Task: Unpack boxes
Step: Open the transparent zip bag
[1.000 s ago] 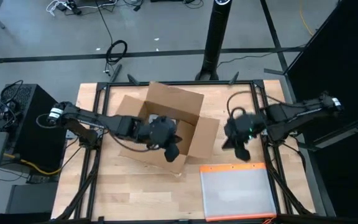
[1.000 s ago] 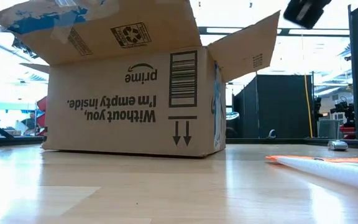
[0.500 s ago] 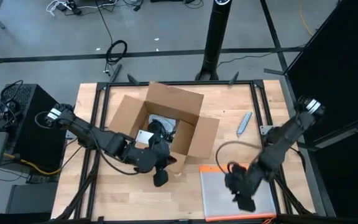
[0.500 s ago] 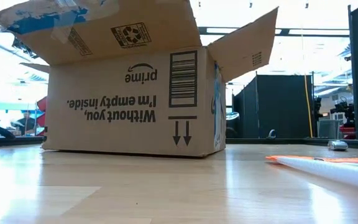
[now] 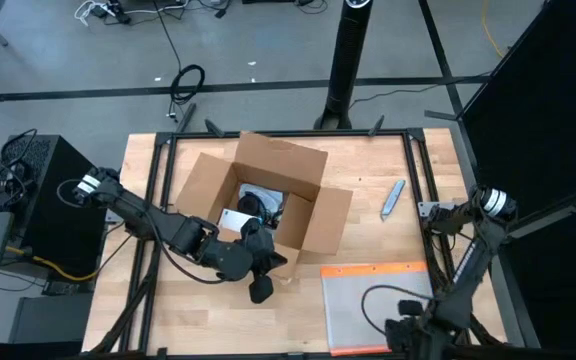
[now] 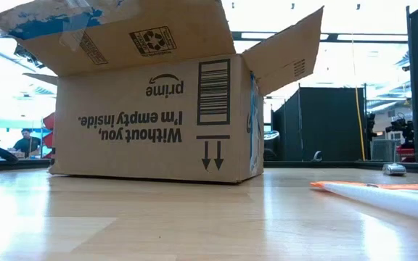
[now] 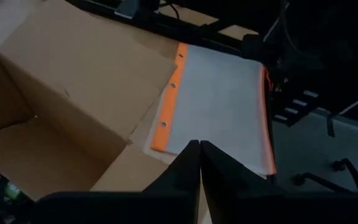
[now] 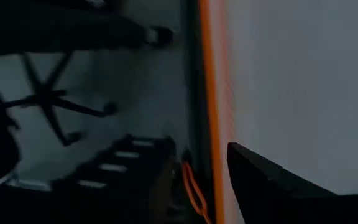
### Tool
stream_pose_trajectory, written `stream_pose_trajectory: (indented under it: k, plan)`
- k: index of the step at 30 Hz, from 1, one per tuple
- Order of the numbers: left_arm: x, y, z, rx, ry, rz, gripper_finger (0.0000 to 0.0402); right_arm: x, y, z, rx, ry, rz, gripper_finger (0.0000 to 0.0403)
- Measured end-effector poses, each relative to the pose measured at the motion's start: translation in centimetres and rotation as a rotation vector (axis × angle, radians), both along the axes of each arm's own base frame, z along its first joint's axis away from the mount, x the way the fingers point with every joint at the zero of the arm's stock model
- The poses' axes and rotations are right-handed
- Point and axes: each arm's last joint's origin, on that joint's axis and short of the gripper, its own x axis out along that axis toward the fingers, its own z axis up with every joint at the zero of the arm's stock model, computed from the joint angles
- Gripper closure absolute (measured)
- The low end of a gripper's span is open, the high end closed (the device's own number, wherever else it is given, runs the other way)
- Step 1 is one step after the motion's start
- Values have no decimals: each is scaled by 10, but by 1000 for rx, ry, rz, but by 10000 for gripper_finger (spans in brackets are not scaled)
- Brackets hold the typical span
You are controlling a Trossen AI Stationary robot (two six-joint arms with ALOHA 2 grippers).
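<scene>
Right gripper (image 5: 408, 335) has swung from beside the box (image 5: 268, 205) to the pouch (image 5: 378, 305), lower right; fingers' state unclear. Left gripper (image 5: 260, 290), fingers clenched empty, hovers below the box at centre frame, contents still inside.

Both arms are black, built of jointed tubular links. The left arm (image 5: 158, 228) has a white band with dark marks near its base and a thin black cable looping beneath its forearm. The right arm (image 5: 468, 262) carries a like white collar at its base and a black cable curling by its wrist. The left gripper's (image 7: 200, 163) fingers (image 7: 188, 163) are flat, dark and tapered.
</scene>
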Motion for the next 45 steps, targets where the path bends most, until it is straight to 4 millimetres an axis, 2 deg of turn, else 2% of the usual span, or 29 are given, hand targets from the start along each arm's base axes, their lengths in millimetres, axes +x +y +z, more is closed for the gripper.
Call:
stream_pose_trajectory:
  k: [8, 14, 18, 22, 23, 38, 42, 45]
  plan:
    - [5, 1, -1, 7, -29, 30, 400, -37, 21, -24, -146, 92, 6, 246]
    - [13, -4, -4, -13, -62, 32, 398, -46, 23, -44, -251, 129, 13, 253]
    - [17, -7, -8, -33, -63, 34, 400, -45, 20, -45, -277, 137, 6, 289]
    - [18, -9, -8, -60, -78, 34, 397, -42, 20, -44, -265, 124, 42, 367]
    - [19, -9, -7, -73, -84, 40, 397, -41, 19, -43, -268, 116, 59, 380]
    - [41, -8, -20, -130, -137, 98, 398, -34, -26, 11, -407, -27, 138, 403]
    - [48, -13, -28, -129, -136, 77, 397, -26, -37, 36, -311, -112, 66, 403]
    - [50, -17, -34, -133, -120, 54, 400, -17, -38, 40, -266, -136, 46, 403]
